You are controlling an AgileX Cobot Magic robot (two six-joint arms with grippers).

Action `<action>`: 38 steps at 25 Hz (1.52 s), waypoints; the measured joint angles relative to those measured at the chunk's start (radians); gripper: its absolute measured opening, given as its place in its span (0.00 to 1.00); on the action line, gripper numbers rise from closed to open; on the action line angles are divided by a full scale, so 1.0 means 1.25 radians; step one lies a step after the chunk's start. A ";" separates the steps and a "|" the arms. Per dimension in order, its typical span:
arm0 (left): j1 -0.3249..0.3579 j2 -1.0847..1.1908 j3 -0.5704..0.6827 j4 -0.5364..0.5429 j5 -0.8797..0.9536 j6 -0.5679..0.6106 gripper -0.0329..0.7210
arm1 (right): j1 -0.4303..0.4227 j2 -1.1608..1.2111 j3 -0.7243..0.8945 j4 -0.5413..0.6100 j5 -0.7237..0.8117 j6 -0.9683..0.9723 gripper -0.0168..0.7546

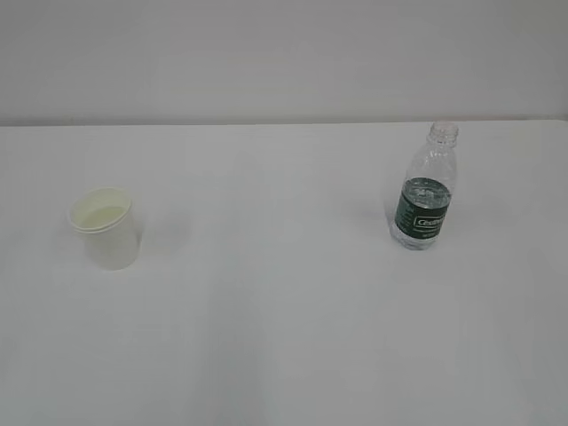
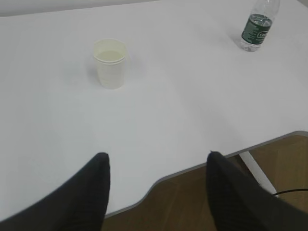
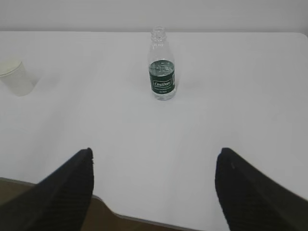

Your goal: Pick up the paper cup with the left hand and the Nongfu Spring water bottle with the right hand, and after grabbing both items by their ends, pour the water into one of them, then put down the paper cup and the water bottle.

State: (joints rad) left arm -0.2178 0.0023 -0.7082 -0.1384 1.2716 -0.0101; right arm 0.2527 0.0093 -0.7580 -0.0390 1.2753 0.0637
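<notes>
Here both hands gape empty at the surface's near edge: left hand (image 2: 156, 192) faces the upright paper cup (image 2: 110, 63), right hand (image 3: 154, 190) the upright water bottle (image 3: 161, 65).

The only print in view is on the dark green label (image 3: 162, 80) of the water bottle (image 3: 160, 53): a white boxed word, too blurred to read with certainty, with smaller illegible lines beneath it. The paper cup (image 2: 111, 64) carries no visible marking.
</notes>
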 joint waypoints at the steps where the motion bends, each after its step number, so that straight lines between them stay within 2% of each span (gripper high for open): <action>1: 0.000 0.000 0.000 0.010 0.000 0.000 0.64 | 0.000 -0.014 0.014 -0.005 0.001 0.000 0.78; 8: 0.000 0.000 0.024 0.085 0.000 0.000 0.63 | 0.000 -0.024 0.110 -0.044 0.002 -0.008 0.78; 17: 0.000 0.000 0.095 0.090 -0.007 0.000 0.63 | 0.000 -0.024 0.175 -0.047 -0.019 -0.012 0.78; 38: 0.000 0.000 0.136 0.095 -0.119 0.001 0.63 | 0.000 -0.024 0.209 -0.065 -0.100 -0.015 0.78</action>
State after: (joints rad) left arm -0.2178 0.0023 -0.5382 -0.0194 1.1233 -0.0085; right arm 0.2527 -0.0200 -0.4974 -0.1203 1.1507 0.0443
